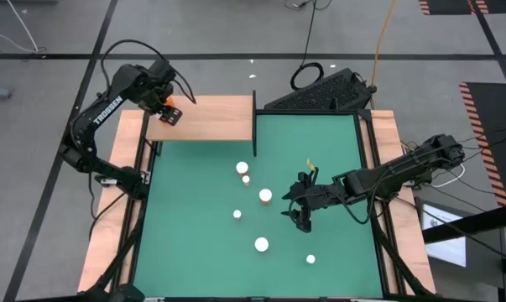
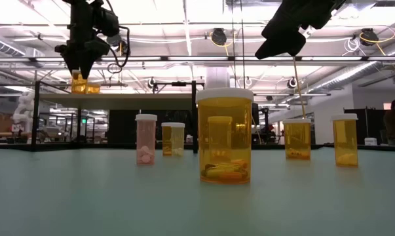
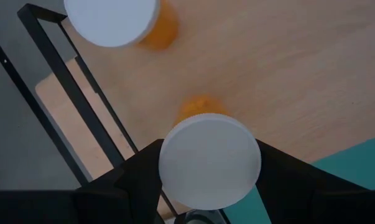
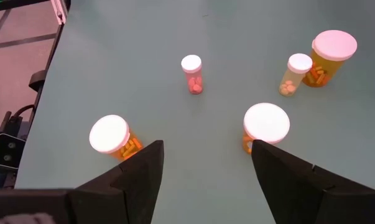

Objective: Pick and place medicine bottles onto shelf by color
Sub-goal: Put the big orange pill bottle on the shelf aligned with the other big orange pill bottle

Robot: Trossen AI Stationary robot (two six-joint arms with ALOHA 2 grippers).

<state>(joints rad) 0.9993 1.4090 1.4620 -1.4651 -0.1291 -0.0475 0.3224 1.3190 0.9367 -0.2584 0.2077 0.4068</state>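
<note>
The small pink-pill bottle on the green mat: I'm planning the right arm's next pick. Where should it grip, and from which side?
Grip the pink-pill bottle around its round white cap and upper body, coming straight down from above. It stands upright and apart from its neighbours, so the open right gripper can straddle it; it is narrow, so centre well.

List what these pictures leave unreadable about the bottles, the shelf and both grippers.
- Left gripper: in the left wrist view a white cap covers the gap between the fingers, so actual contact with the orange bottle is unclear.
- Shelf: in the high view the left arm covers the bottles standing there.
- Right gripper: cut off by the top edge of the low view.
- Pill contents: too small in the high view.
</note>
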